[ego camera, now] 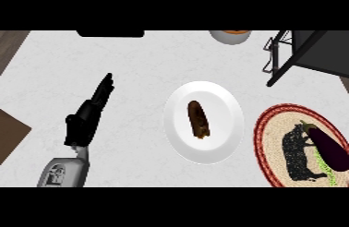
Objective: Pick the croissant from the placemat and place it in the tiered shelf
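- One brown croissant (198, 119) lying at the middle of one white plate (221, 150), not on the placemat.
- One round red-rimmed placemat (273, 143) just right of the plate, carrying one purple eggplant (328, 148).
- One dark tiered shelf (300, 53) at the desk (136, 69) top right.
- One bowl (230, 36) at the far edge.
- One left robot hand (88, 115) showing, fingers straight, holding nothing, well left of the plate.
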`<state>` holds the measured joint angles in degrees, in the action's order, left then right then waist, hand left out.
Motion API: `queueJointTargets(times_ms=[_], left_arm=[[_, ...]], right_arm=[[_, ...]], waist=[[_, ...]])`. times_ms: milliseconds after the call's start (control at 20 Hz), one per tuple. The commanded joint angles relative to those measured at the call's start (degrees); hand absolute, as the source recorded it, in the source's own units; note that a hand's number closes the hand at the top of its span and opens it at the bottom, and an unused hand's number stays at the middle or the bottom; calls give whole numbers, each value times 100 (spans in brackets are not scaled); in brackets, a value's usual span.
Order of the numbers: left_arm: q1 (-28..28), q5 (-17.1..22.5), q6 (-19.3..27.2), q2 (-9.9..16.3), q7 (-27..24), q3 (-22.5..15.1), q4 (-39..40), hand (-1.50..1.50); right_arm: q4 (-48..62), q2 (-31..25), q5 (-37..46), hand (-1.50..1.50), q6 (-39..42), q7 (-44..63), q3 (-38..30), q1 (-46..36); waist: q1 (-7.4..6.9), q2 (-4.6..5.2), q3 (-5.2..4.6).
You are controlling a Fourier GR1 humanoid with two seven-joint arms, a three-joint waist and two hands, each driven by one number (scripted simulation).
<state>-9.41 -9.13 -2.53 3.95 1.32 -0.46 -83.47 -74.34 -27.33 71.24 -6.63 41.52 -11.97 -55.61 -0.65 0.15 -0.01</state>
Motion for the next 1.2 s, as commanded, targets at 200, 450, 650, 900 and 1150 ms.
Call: queueJointTargets(times_ms=[200,450,650,900,1150], left_arm=[[17,33,-22,-61,66,-42,-120,0],[46,-123,90,-88,-401,-56,321,0],[64,-174,213,-327,-69,-239,111,0],[24,53,-40,-18,14,19,-135,0],[-32,-65,79,-91,97,-46,-89,0]], right_arm=[[1641,-73,157,150,-1533,-872,-92,-85],[1512,16,-1223,150,-2158,-1519,-896,-278],[2140,-344,-1850,150,-2465,-2476,-1215,-81],[2766,-389,-2233,150,-2832,-3117,-1344,-162],[3407,-838,-817,150,-3000,-1576,-1026,-191]], waist=[[-40,15,2],[-26,28,6],[-10,13,5],[-14,3,4],[-10,3,-10]])
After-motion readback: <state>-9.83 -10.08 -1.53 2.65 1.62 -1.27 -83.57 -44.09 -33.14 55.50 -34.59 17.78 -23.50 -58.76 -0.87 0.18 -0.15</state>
